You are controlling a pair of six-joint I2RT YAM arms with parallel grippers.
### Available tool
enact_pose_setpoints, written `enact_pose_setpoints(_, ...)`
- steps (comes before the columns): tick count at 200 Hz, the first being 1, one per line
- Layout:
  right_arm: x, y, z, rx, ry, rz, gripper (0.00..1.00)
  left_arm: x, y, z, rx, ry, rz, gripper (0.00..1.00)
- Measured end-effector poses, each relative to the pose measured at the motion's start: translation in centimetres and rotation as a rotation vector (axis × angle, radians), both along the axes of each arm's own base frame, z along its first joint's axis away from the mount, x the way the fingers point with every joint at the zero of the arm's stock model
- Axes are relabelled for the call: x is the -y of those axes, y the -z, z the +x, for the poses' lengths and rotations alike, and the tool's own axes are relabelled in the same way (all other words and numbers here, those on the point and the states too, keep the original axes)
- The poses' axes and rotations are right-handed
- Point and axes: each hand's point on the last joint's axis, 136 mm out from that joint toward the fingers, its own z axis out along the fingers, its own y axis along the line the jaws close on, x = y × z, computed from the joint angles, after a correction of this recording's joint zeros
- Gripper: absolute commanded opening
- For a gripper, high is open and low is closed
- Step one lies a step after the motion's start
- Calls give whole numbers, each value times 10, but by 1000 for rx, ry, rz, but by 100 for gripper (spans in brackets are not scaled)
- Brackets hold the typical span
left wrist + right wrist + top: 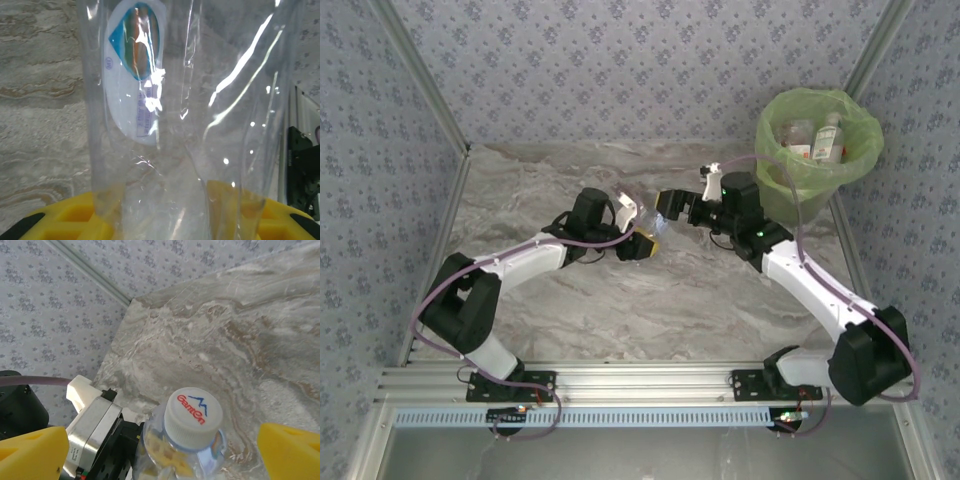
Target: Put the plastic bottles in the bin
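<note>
Bin (842, 176): is being shown at the far right corner of the worktop (570, 300). It is standing upright, lined with a lime-green bag (772, 128), just beyond the right arm's wrist.

Bin contents: at least two plastic bottles are being held inside. A white-capped bottle (830, 135) with a pale label is leaning towards the right side. A red-labelled bottle (798, 142) is lying just beside it on the left. Whether more are lying beneath them cannot be told.

Clear bottle (642, 220): is being held over the middle of the worktop, well apart from the bin, between the two tools. Whether it is touching the worktop cannot be told.

Clear bottle, detail: its see-through wall is being shown up close in the left wrist view. A white label (131, 75) with a blue and brown patch is being shown on its upper left. No liquid is being seen through the wall.

Cap (194, 412): white with red lettering, is being pointed up towards the right wrist camera.

Left tool (646, 238): is being kept clamped on the clear bottle. The yellow fingers (65, 217) are being pressed against the body from both sides.

Right tool (670, 206): is being held spread wide. Its yellow fingers (30, 455) are being kept on either side of the cap, and neither is touching it.

Arms: both are being reached inwards from the near edge, and the tools are being brought close together at the bottle.
</note>
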Motion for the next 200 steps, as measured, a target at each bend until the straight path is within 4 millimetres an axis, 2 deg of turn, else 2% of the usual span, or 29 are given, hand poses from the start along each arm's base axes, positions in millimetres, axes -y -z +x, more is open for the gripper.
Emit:
enact_pose_setpoints(36,-11,14,3,-47,-40,-8,96,4,-4,-7,-14,38,-24,30)
enact_pose_setpoints(91,-19,13,6,-47,-77,6,88,6,-7,-13,-27,71,-46,30)
enact_pose_setpoints(122,-20,18,9,-58,-72,5,65,6,-8,-13,-40,63,-51,30)
enact_pose_setpoints(172,-17,19,14,-48,-45,-11,43,8,-11,-11,-53,54,-69,34)
enact_pose_setpoints(200,-17,19,13,-48,-45,-11,24,9,-11,-11,-53,56,-71,35)
